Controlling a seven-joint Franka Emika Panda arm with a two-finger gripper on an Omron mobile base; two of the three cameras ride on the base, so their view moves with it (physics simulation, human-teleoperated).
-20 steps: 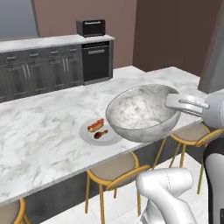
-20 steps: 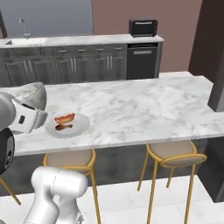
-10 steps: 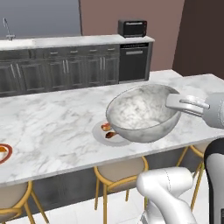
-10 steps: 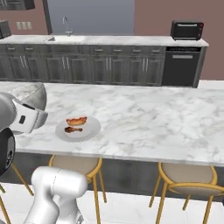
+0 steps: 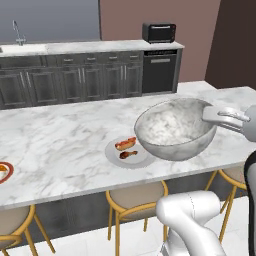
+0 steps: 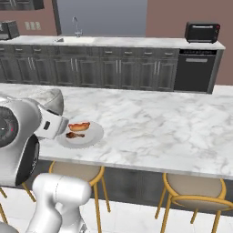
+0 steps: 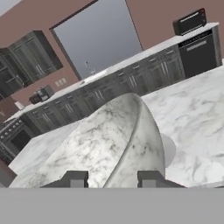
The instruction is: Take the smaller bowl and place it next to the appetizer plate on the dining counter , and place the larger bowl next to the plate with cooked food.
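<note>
The larger bowl (image 5: 172,132), grey-white marbled and deep, hangs over the near part of the dining counter (image 5: 60,145), just right of the plate with cooked food (image 5: 127,150). My gripper (image 5: 214,116) is shut on the bowl's right rim. In the hand view the rim runs up between my gripper's (image 7: 111,177) fingertips and the bowl (image 7: 109,140) tilts away. From the right base view the bowl (image 6: 50,100) peeks out behind my arm, left of the plate with cooked food (image 6: 82,133). The appetizer plate (image 5: 3,171) lies at the counter's far left edge. The smaller bowl is out of view.
Yellow-framed stools (image 5: 135,202) stand under the counter's near edge. Behind the island runs the dark cabinet worktop (image 5: 75,47) with a sink tap (image 5: 17,32) and a toaster oven (image 5: 159,32). Bare marble stretches right of the plate (image 6: 159,123).
The whole picture has slid to the right as the base drove, bringing the appetizer plate into the left edge. The bowl stays in my grip, right of the plate with cooked food.
</note>
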